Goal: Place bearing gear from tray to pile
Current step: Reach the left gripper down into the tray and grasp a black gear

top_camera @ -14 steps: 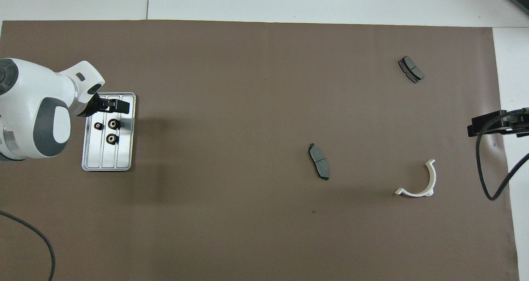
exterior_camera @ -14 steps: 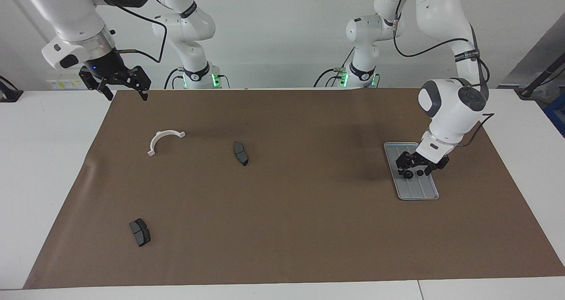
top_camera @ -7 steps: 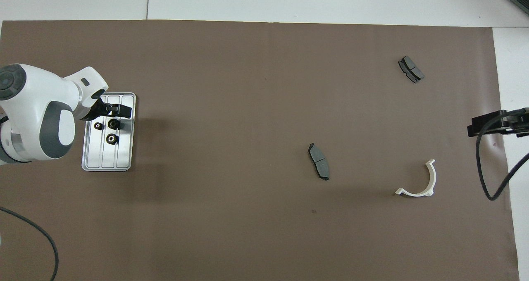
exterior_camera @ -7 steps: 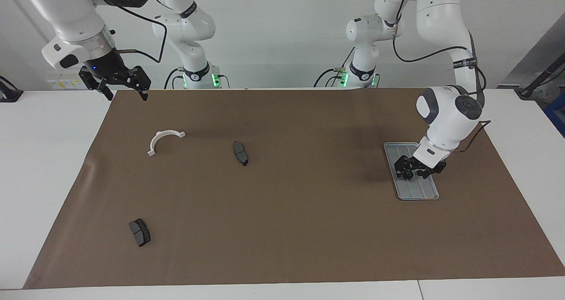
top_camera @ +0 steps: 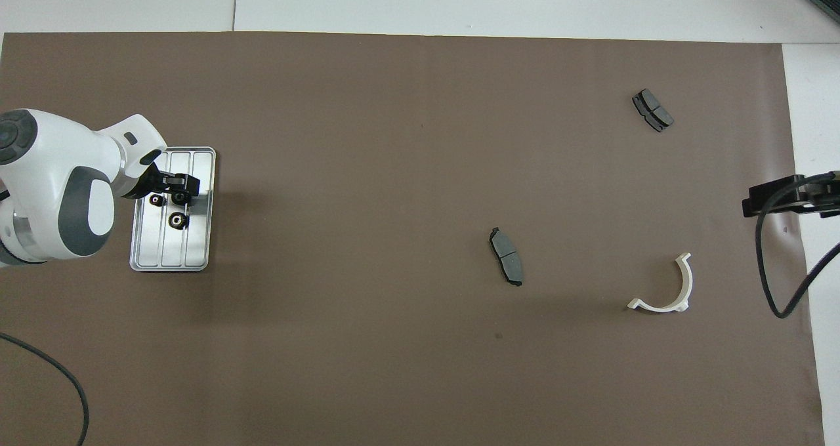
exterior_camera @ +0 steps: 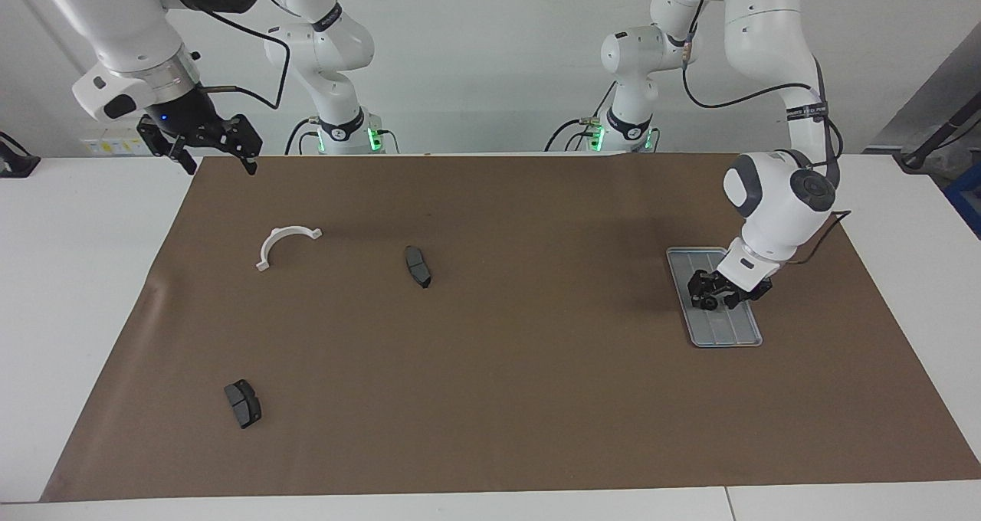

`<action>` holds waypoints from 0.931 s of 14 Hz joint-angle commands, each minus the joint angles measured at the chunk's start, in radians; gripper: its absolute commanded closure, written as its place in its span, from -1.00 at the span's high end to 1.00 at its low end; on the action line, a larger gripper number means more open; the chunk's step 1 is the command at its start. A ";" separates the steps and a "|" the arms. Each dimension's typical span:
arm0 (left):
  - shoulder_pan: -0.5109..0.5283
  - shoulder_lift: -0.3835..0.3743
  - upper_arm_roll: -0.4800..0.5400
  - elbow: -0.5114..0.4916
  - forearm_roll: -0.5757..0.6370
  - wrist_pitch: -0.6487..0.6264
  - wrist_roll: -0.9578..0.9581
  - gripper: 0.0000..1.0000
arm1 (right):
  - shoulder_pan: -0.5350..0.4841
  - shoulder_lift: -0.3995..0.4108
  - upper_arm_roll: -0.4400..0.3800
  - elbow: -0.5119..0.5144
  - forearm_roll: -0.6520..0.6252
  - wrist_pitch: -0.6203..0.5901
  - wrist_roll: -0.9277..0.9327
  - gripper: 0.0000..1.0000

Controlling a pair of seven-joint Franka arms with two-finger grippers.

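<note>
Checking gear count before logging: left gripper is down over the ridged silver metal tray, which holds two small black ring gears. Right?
Not quite. The ridged silver metal tray holds three small black ring gears, as the overhead view shows. The left gripper is indeed down over it.

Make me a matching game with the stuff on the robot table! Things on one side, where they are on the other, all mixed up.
Things:
1. white half-ring bracket
2. small black gears
3. left end effector
4. right end effector

Places:
A. lying in the silver tray
B. down low over the tray, at a gear
C. up in the air over the table's edge, waiting
D. on the brown mat toward the right arm's end

Pairs: 1-D, 2-A, 3-B, 4-C
</note>
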 commanded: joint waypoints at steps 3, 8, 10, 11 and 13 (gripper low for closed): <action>0.008 -0.030 -0.004 -0.052 0.012 0.025 0.010 0.22 | 0.000 -0.011 0.001 -0.008 0.015 0.001 0.012 1.00; 0.008 -0.028 -0.004 -0.052 0.012 0.026 0.010 0.02 | 0.000 -0.011 0.001 -0.009 0.015 0.001 0.012 1.00; 0.008 -0.028 -0.004 -0.052 0.012 0.026 0.010 -0.05 | 0.000 -0.011 -0.001 -0.008 0.015 0.001 0.012 1.00; 0.008 -0.028 -0.004 -0.052 0.012 0.026 0.010 -0.06 | 0.000 -0.011 0.001 -0.009 0.015 0.001 0.012 1.00; 0.008 -0.028 -0.004 -0.052 0.012 0.026 0.010 -0.09 | 0.000 -0.011 -0.001 -0.008 0.015 0.001 0.012 1.00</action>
